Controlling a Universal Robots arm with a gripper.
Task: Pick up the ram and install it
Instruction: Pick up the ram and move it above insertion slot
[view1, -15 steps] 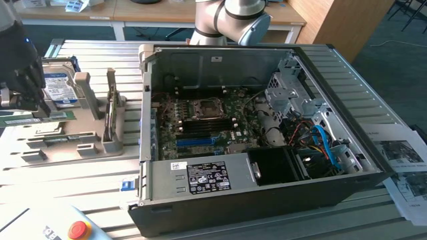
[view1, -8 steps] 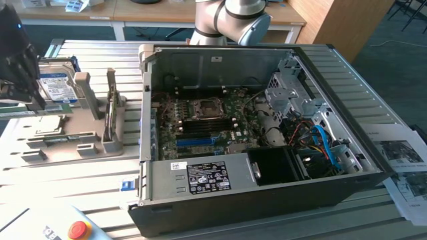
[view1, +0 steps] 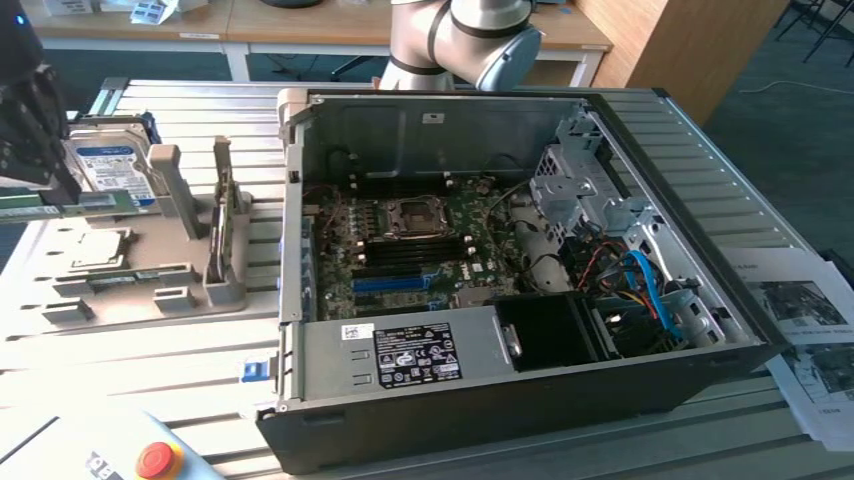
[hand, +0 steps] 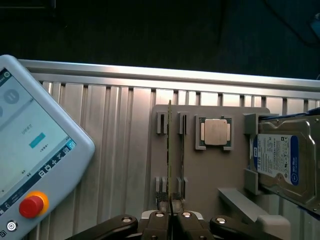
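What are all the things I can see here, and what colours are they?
computer case: one, black and silver, lid off, middle of the table
table: one, silver slats, under everything
tray: one, grey, to the exterior view's left of the case
hard drive: one, silver with a blue label, in the tray
processor chip: one, silver square, in a tray pocket
control pad: one, pale grey with a red button, on the table
papers: some, white, to the exterior view's right of the case
ram: two, green, one seen edge-on over the tray, one in a tray slot
arm: one, silver-grey, behind the case
gripper: one, black, shut on one ram
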